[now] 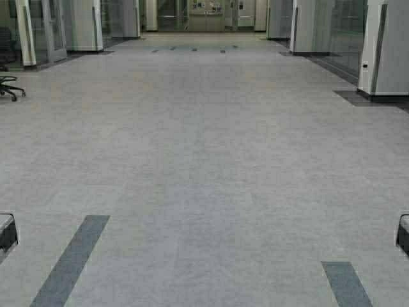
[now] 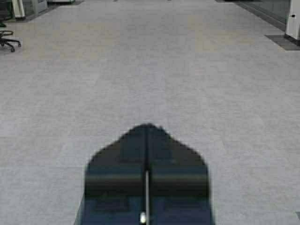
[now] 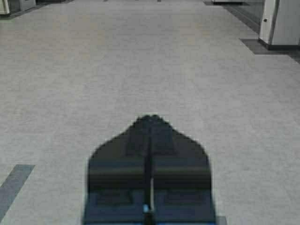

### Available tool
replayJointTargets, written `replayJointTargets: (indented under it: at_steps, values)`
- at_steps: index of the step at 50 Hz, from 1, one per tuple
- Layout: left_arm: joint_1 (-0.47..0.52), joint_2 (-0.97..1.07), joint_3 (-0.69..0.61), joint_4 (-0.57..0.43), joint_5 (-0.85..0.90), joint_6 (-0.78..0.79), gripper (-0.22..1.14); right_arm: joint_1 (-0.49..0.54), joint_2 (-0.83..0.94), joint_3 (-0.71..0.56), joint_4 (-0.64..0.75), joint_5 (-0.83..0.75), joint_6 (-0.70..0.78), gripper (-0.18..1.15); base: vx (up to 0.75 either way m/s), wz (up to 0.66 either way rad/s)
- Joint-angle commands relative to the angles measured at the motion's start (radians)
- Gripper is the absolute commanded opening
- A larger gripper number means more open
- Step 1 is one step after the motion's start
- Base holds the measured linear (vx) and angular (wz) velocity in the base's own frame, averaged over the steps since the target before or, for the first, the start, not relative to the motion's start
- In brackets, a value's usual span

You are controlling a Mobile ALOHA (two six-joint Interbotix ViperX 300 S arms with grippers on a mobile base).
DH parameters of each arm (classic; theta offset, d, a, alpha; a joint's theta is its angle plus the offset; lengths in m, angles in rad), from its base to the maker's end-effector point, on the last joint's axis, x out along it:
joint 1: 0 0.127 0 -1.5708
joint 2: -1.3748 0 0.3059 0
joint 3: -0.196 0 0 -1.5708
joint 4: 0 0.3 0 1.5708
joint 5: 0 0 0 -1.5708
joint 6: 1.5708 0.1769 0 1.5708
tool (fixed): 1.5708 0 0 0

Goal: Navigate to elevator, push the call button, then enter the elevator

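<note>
I see no elevator doors and no call button that I can make out. A long hall of grey floor [image 1: 204,160] runs ahead to a far wall with a board and doorways [image 1: 206,11]. My left gripper [image 2: 147,126] is shut and empty, held low over the floor. My right gripper [image 3: 151,117] is also shut and empty, held the same way. In the high view only a dark part of each arm shows, the left arm [image 1: 7,231] at the left edge and the right arm [image 1: 403,233] at the right edge.
An office chair [image 1: 9,86] stands at the far left and also shows in the left wrist view [image 2: 8,40]. Glass partitions [image 1: 45,32] line the left side. White pillars [image 1: 383,48] and dark floor mats [image 1: 358,96] line the right. Dark floor stripes [image 1: 70,262] lie near me.
</note>
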Motion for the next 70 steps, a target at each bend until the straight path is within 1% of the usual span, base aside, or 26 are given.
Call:
replayJointTargets:
  at_steps: [1, 9, 20, 35, 53, 70]
  values:
    - [0.002, -0.025, 0.008, 0.000, 0.003, -0.002, -0.01, -0.002, 0.005, 0.025, 0.003, -0.008, 0.005, 0.07, 0.01, -0.03]
    - [0.002, -0.038, 0.017, 0.000, 0.003, -0.014, 0.02, -0.002, 0.000, 0.035, 0.003, -0.006, 0.008, 0.07, 0.01, -0.04]
    - [0.002, -0.037, 0.021, -0.002, 0.000, -0.028, 0.02, -0.002, 0.002, 0.060, 0.000, -0.005, 0.008, 0.07, 0.02, -0.06]
    - [0.002, -0.025, 0.028, -0.003, -0.006, -0.029, 0.02, -0.002, 0.006, 0.054, 0.000, -0.008, 0.003, 0.07, 0.10, -0.09]
    - [0.002, -0.029, 0.034, -0.003, -0.006, -0.034, 0.02, -0.002, 0.002, 0.060, 0.000, -0.011, 0.011, 0.07, 0.28, -0.05]
    - [0.002, -0.021, 0.046, 0.002, -0.041, -0.021, 0.02, -0.002, -0.002, 0.061, 0.002, -0.011, 0.011, 0.07, 0.41, 0.12]
